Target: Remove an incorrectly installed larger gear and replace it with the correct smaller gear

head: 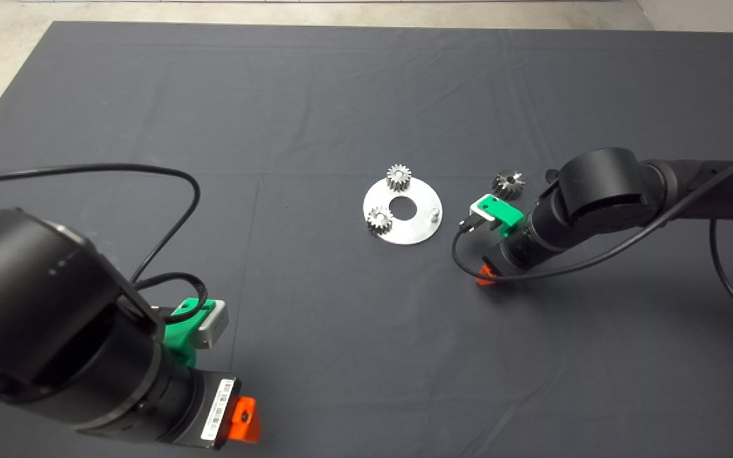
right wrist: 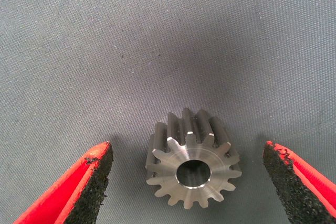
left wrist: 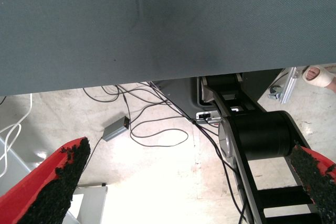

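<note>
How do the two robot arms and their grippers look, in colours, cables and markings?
Both arms are black and cylindrical. The left arm has a green mount, a looping black cable and a white barcode label. The right arm has the same green mount and a black cable. The fingers are red with black pads.

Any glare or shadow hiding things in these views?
Head view: even light; the disc shines mildly. Right wrist view: the gear has a glinting face, inside the open right gripper. Left wrist view: the parked left gripper frames bright floor beyond the mat.
</note>
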